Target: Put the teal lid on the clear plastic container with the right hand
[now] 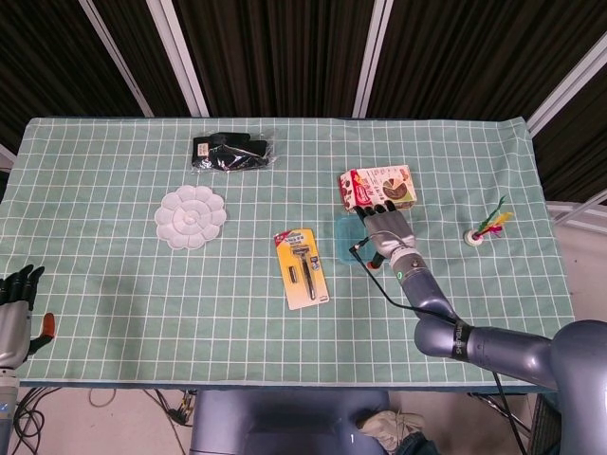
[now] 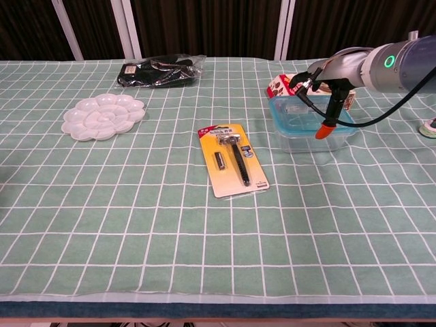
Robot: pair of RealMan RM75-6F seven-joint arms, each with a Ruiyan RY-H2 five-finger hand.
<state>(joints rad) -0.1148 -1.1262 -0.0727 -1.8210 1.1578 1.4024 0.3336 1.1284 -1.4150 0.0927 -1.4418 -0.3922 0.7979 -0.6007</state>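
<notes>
The clear plastic container (image 2: 300,137) stands right of centre, and the teal lid (image 2: 289,109) lies on top of it. My right hand (image 2: 320,80) is over the lid, fingers curved down, its orange-tipped thumb hanging down over the container's front side. From the head view the right hand (image 1: 387,229) covers most of the lid (image 1: 344,237), so only the teal left edge shows. At the bottom left edge of the head view my left hand (image 1: 15,301) stays off the table, fingers up and holding nothing.
A snack box (image 1: 377,186) lies just behind the container. A yellow razor pack (image 1: 302,267) sits to the container's left. A white palette (image 1: 191,216) and a black bagged item (image 1: 231,152) lie further left. A feathered shuttlecock (image 1: 486,229) stands at the right.
</notes>
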